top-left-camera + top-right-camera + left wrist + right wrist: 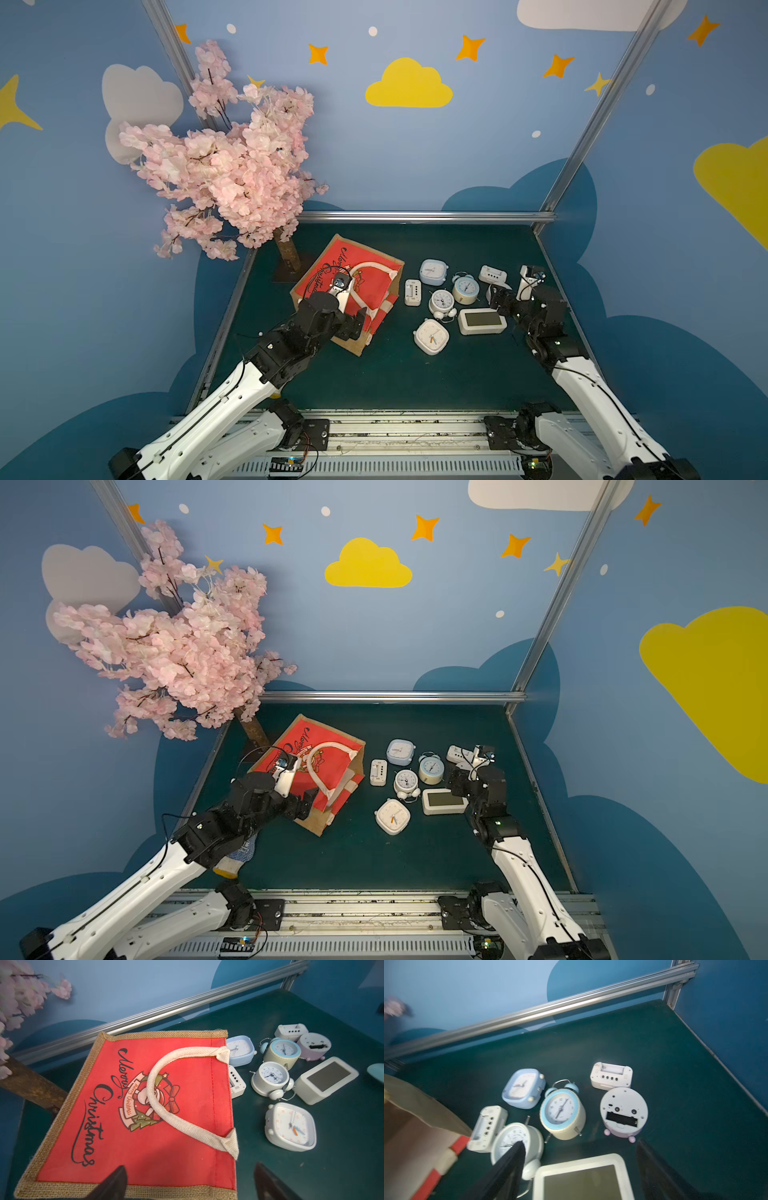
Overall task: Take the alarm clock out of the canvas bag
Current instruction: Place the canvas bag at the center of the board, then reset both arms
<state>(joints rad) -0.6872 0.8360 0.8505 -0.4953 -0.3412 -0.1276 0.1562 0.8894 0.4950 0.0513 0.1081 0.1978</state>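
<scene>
Left wrist view: the canvas bag [145, 1147] lies on its side on the dark green bench [322, 1167], red "Merry Christmas" panel upward within a tan jute border, one white rope handle [152, 1095] folded back across the round emblem. The left hand [190, 1166] hovers over the bag's jute edge with its two dark fingers spread wide and nothing between them; whether they touch the fabric cannot be told. In both top views the bag [376, 291] [332, 766] sits on the left half of the bench, near the trunk of a pink blossom tree [232, 166], its mouth turned toward a cluster of alarm clocks that lie outside it. Closest to the mouth is a small white rectangular clock [412, 292], buttons showing. Beyond it are a pale blue square clock [433, 272], a cream twin-bell clock with a blue bezel [466, 289], a white twin-bell clock [441, 301], a white square clock with orange hands [431, 336] and a white digital clock with a dark screen [482, 321]. Farther right lies a white clock with an empty battery bay [492, 275]. The right wrist view adds a round lilac clock [623, 1113], face down with its battery compartment open. The right hand [580, 1144] hangs above this cluster, fingers wide apart and gripping nothing, the digital clock below it. Whether a clock lies inside the bag cannot be told.
</scene>
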